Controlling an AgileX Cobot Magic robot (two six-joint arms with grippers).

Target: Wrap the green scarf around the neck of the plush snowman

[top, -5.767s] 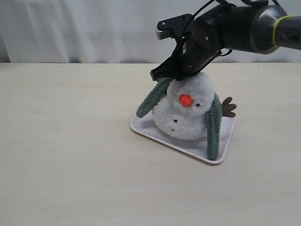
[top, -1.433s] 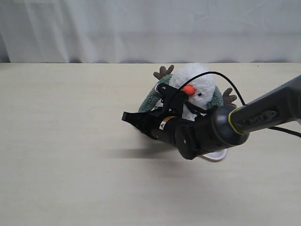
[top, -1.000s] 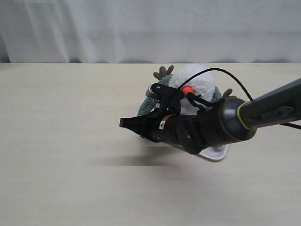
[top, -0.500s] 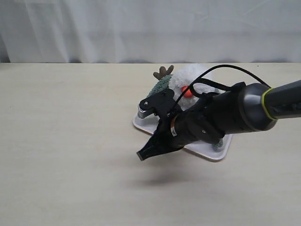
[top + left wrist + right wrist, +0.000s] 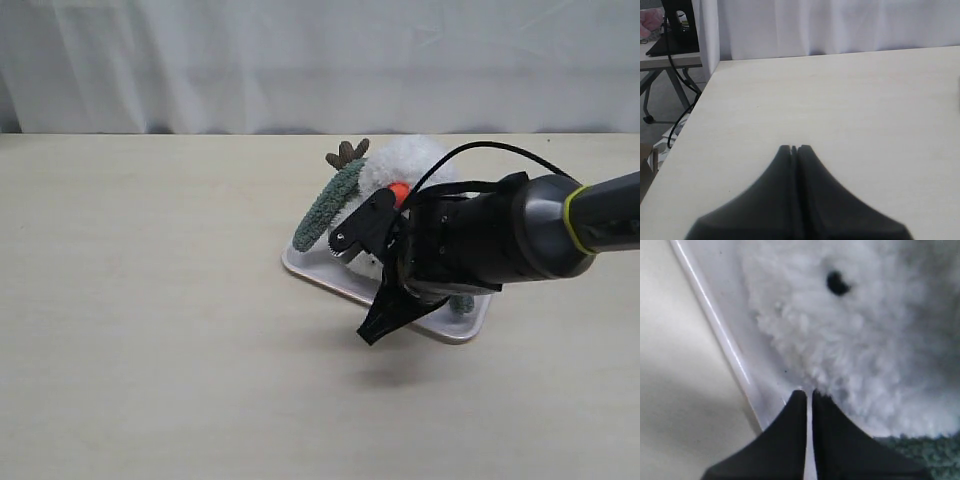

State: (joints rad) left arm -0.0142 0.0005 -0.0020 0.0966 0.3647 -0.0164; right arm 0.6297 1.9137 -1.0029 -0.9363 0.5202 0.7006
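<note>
The right end effector (image 5: 808,392) has its 2 fingers pressed together on nothing, tips down by the near rim of the white tray (image 5: 318,274). On the tray sits the plush snowman (image 5: 405,160). The green scarf (image 5: 325,205) drapes from behind its head, 1 end reaching the tray. The arm hides the neck. The left end effector (image 5: 794,148) is pinched together, empty, over the bench (image 5: 865,100).

Lab-like test room: pale table (image 5: 150,350), white curtain (image 5: 200,60), cabled equipment stand (image 5: 676,35).
</note>
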